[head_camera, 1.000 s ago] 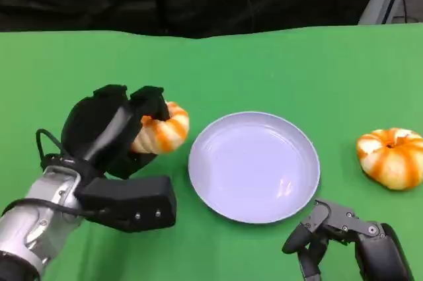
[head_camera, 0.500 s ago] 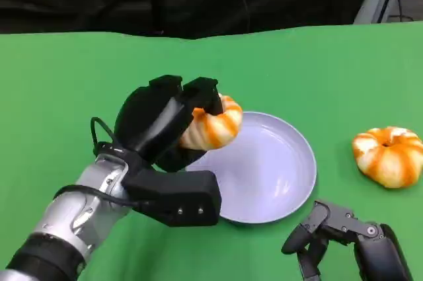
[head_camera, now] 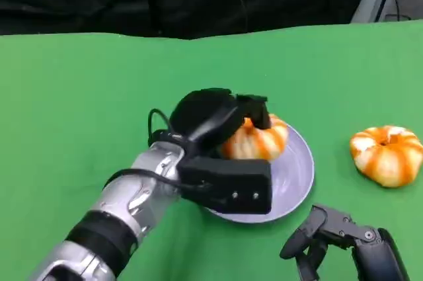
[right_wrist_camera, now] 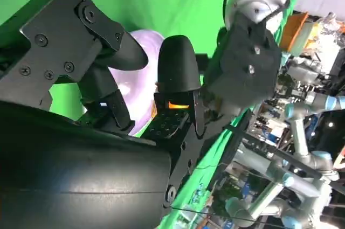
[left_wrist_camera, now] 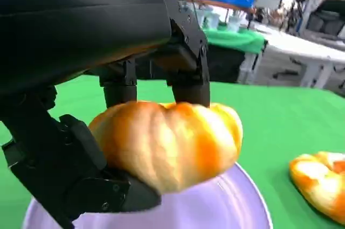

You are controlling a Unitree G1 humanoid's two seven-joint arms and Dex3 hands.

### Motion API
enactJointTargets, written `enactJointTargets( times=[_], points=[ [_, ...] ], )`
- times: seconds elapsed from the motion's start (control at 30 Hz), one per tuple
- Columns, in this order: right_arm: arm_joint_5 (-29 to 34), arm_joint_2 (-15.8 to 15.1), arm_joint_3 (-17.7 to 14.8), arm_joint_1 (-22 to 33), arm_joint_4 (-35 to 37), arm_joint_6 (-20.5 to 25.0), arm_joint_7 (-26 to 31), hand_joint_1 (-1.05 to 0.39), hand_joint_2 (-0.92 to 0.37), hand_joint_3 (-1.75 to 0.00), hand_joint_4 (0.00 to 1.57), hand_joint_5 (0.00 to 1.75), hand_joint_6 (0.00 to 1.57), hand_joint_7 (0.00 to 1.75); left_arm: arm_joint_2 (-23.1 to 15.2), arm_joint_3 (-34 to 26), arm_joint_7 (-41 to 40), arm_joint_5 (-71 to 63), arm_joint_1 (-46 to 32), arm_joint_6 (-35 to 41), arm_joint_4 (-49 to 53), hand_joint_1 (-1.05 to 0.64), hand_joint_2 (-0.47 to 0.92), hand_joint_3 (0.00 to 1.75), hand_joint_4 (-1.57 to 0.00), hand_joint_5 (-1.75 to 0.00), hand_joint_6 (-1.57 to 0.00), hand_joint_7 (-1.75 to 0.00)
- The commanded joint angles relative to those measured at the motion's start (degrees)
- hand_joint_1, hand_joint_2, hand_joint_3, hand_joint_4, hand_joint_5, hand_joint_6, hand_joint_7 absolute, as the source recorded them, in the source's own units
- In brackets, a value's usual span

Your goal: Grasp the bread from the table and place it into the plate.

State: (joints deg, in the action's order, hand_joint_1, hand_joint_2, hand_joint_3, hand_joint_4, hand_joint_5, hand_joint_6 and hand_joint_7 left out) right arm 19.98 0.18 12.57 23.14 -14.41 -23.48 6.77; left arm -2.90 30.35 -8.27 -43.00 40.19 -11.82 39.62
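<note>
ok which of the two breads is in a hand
The bread over the plate, gripped by the left hand. The other bread lies on the table, untouched.

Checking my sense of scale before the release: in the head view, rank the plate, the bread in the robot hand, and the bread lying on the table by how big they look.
1. Plate, clearly largest.
2. and 3. Held bread in the left robot hand and loose bread look alike; the held one is partly hidden, so I won't rank them.

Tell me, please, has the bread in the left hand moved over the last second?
Yes. Held by the left hand, the bread has travelled rightward from beside the plate to above it, while the second bread lies right of the plate.
</note>
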Motion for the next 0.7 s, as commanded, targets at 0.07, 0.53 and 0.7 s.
enactJointTargets(
  times=[0.07,0.53,0.7],
  points=[
    [-0.31,-0.02,0.15,0.42,-0.58,-0.08,0.57,-0.01,-0.28,-1.37,0.84,1.67,0.86,1.26,-0.93,0.96,2.66,-0.48,1.03,2.3,-0.8,-0.27,0.92,0.1,-0.62,-0.89,-0.71,-0.12],
    [-0.75,-0.23,-0.28,-0.12,-0.16,-0.04,0.51,-0.03,-0.28,-1.37,0.84,1.65,0.86,1.25,-5.05,2.68,15.98,-0.39,-0.49,7.42,-8.12,-0.94,0.92,0.41,0.0,0.0,-0.02,-0.01],
    [-1.1,-0.35,-0.48,-0.5,0.3,-0.35,0.39,-0.03,-0.28,-1.37,0.84,1.64,0.86,1.26,-7.74,0.73,19.25,2.45,-2.8,6.69,-13.89,-0.94,0.92,0.41,0.0,0.0,-0.04,-0.02]
  ],
)
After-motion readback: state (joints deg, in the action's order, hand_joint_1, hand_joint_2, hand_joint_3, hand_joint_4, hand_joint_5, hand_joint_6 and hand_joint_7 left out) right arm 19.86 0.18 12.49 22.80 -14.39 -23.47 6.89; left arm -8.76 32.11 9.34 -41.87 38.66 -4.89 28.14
